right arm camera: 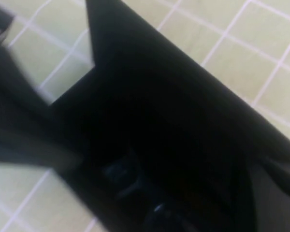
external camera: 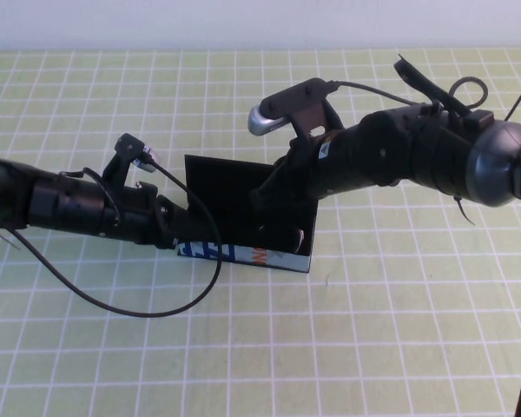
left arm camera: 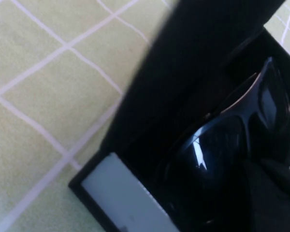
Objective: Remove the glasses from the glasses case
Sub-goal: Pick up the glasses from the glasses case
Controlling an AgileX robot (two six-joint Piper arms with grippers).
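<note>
The glasses case (external camera: 243,254) lies open in the middle of the table, its black lid (external camera: 215,181) raised at the back and its light blue printed side facing me. The black glasses (left arm camera: 222,140) with dark lenses lie inside the case; the high view shows part of them in front of my right gripper, dark against the black case. My left gripper (external camera: 175,233) is at the case's left end. My right gripper (external camera: 265,201) reaches down into the open case from the right. The right wrist view is filled by the case's black lid and lining (right arm camera: 183,121).
The table (external camera: 373,347) is covered with a light green cloth with a white grid. A black cable (external camera: 139,313) loops from my left arm onto the cloth in front of the case. Both arms stretch across the table's middle.
</note>
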